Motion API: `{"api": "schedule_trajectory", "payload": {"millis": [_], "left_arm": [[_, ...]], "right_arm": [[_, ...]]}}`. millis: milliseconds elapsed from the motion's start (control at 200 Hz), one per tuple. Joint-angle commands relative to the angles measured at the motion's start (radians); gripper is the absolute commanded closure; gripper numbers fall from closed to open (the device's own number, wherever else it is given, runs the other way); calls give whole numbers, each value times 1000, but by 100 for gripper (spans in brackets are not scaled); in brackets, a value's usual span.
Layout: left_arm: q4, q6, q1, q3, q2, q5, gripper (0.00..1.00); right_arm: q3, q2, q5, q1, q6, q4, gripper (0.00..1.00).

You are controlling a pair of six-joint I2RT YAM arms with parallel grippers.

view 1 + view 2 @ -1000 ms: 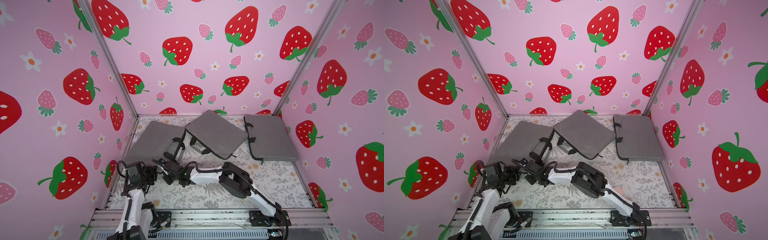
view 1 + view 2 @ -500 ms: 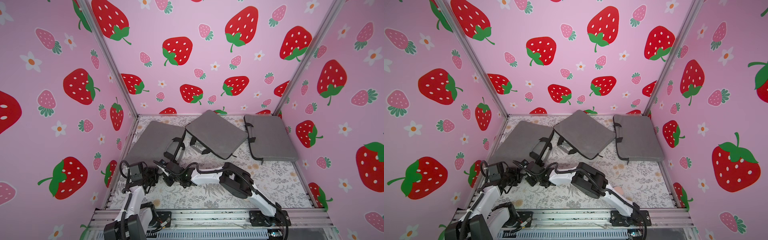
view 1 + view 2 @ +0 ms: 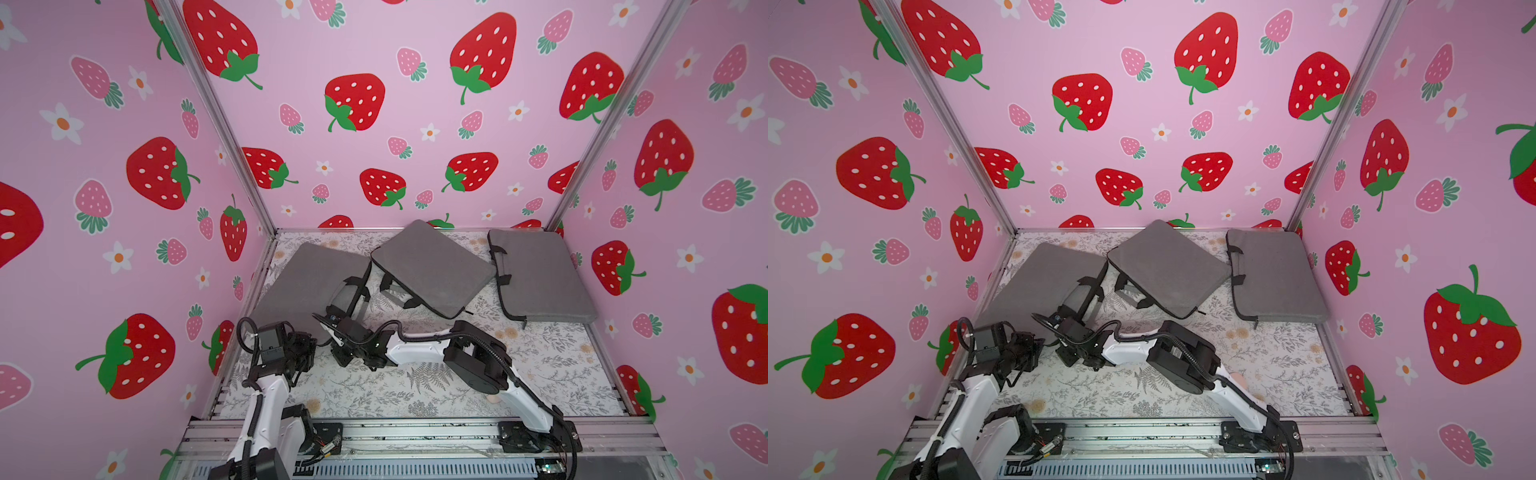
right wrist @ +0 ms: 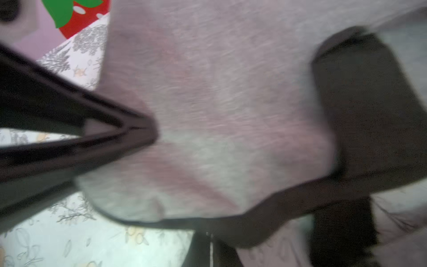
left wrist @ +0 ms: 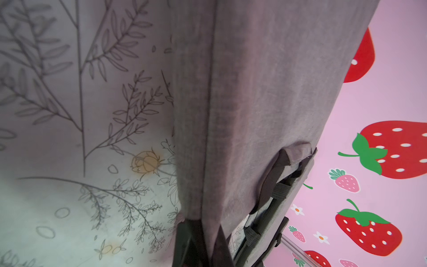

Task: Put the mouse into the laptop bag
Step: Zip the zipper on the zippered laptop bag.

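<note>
The mouse shows partly from behind my right arm. Only my left gripper holds the leftmost grey laptop bag (image 3: pixel 307 278) (image 3: pixel 1042 278), which lies against the left wall. My left gripper (image 3: pixel 311 347) (image 3: pixel 1039 348) is shut on the bag's near corner; in the left wrist view its dark fingertips (image 5: pixel 203 228) pinch the grey fabric (image 5: pixel 254 92). My right gripper (image 3: pixel 332 313) (image 3: pixel 1064 312) is shut and empty beside the handle, with its tips (image 4: pixel 210 235) in front of the fabric (image 4: pixel 219 104).
Two more grey bags lie at the back: one tilted in the middle (image 3: pixel 432 268) and one flat at the right (image 3: pixel 540 278). The floral table cover (image 3: pixel 540 374) is bounded by pink strawberry walls and a metal rail (image 3: pixel 415 436) in front.
My left gripper has closed on the bag's near corner. The right gripper has stayed shut and empty and barely moved.
</note>
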Motion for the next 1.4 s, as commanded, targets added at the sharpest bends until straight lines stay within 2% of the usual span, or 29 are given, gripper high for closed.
{"api": "schedule_trajectory", "payload": {"millis": [0,145,240,390,525,640,815,985,1085,1120,1165,1220,1265,1280,1396], "left_arm": [[-71,8,20,40,-85,-49,100],[-79,1,35,31,-138,-47,100],[-83,-1,47,31,-133,-35,100],[-109,34,109,57,-125,8,100],[-204,108,246,110,-135,40,100],[-190,141,357,107,-157,83,100],[-188,189,392,138,-102,55,100],[-202,234,405,181,20,35,100],[-161,259,407,191,60,92,100],[-143,264,406,195,63,119,83],[-150,262,403,204,61,131,55],[-244,256,397,235,52,83,23],[-328,254,390,264,42,37,9],[-338,257,390,270,39,35,1],[-413,225,374,297,23,70,1]], "right_arm": [[-12,-24,77,-97,57,-111,100],[43,-1,58,-185,97,-186,100],[64,4,89,-234,104,-212,100],[69,-1,106,-312,118,-222,100],[74,6,88,-371,133,-222,100],[58,-6,116,-392,130,-222,100],[-69,-101,188,-397,126,-191,100],[-272,-224,171,-388,137,-93,100],[-355,-267,151,-361,127,-58,100],[-377,-283,159,-346,121,-57,100],[-401,-302,178,-325,114,-54,100],[-421,-318,187,-305,113,-53,100],[-430,-326,188,-291,115,-55,100],[-431,-329,187,-288,115,-56,100],[-435,-330,203,-253,121,-60,100]]}}
